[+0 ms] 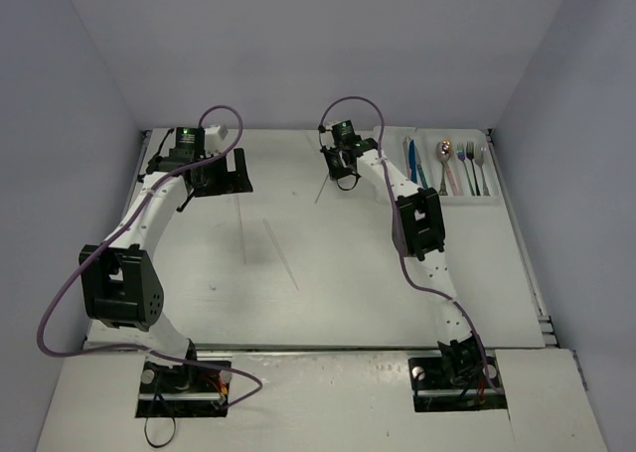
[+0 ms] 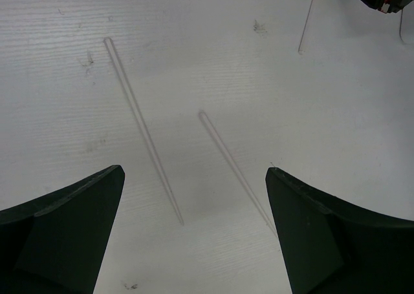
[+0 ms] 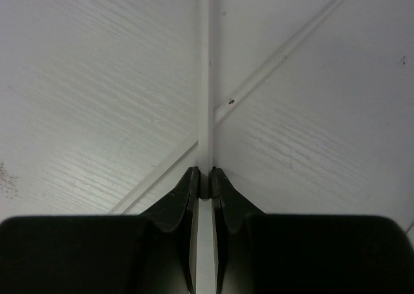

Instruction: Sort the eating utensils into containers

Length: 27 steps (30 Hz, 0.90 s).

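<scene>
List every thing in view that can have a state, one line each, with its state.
left gripper: open, empty
right gripper: shut on pale stick
two loose sticks: lying flat, apart
tray: holds utensils in its compartments

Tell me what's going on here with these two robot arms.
The right gripper has its jaws shut on one end of a thin pale stick. The left gripper hangs with its jaws wide open above two more sticks lying flat on the table. The white tray at the far right already holds a spoon and a few forks.
</scene>
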Motion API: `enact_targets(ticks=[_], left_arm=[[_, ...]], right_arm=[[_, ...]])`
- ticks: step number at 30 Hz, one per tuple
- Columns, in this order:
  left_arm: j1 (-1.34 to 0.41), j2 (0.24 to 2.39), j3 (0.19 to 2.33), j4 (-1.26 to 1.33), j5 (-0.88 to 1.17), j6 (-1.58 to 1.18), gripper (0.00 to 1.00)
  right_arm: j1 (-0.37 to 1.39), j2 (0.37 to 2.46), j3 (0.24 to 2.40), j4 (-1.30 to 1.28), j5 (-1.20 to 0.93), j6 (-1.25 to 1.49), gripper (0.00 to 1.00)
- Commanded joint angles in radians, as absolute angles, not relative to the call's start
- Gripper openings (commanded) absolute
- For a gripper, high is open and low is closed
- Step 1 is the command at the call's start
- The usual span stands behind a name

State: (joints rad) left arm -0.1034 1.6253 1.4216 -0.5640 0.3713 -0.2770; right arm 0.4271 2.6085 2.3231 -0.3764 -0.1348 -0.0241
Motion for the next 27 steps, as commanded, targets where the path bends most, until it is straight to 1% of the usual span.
enact_targets(ticks=[1,9,10,13,18,24,27], left_arm=[[-0.094,1.609,1.462,-0.534,0.388,-0.293,0.91],[-0.080,1.588,1.441,-0.524,0.362,-0.287,0.92],[-0.071,1.579,1.431,-0.517,0.361,-0.290,0.94],[-0.057,1.550,1.413,-0.499,0.360,-0.295,0.94],[-0.054,1.529,1.404,-0.499,0.341,-0.285,0.94],[-0.054,1.520,1.393,-0.498,0.336,-0.282,0.94],[-0.054,1.520,1.394,-0.499,0.377,-0.281,0.94]], right_arm=[[0.434,2.562,2.269,-0.407,-0.156,-0.026,0.00],[0.437,2.394,2.284,-0.407,-0.181,-0.052,0.00],[0.437,2.351,2.283,-0.407,-0.183,-0.052,0.00],[0.429,2.242,2.251,-0.404,-0.172,-0.041,0.00],[0.400,2.082,2.121,-0.400,-0.161,-0.006,0.00],[0.326,1.908,1.851,-0.384,-0.109,0.101,0.00],[0.291,1.839,1.752,-0.380,-0.076,0.166,0.00]])
